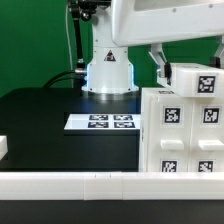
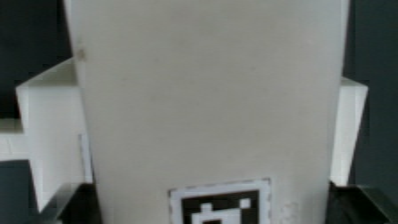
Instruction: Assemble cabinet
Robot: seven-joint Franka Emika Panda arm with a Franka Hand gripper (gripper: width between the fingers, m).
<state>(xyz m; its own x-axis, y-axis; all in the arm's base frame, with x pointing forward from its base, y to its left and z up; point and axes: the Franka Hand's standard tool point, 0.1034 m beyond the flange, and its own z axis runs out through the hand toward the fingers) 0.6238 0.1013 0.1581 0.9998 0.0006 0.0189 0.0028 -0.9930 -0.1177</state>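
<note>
The cabinet body is a large white box with several square tags, standing at the exterior view's right. A white tagged piece rests on top of it. My gripper comes down from the upper right and has a finger on each side of that piece. In the wrist view the white piece fills the gap between my dark fingers, with one tag near the jaws. My gripper is shut on it. Part of the cabinet body shows behind it.
The marker board lies on the black table in front of the robot base. A long white rail runs along the table's front edge. A small white block sits at the exterior view's left edge.
</note>
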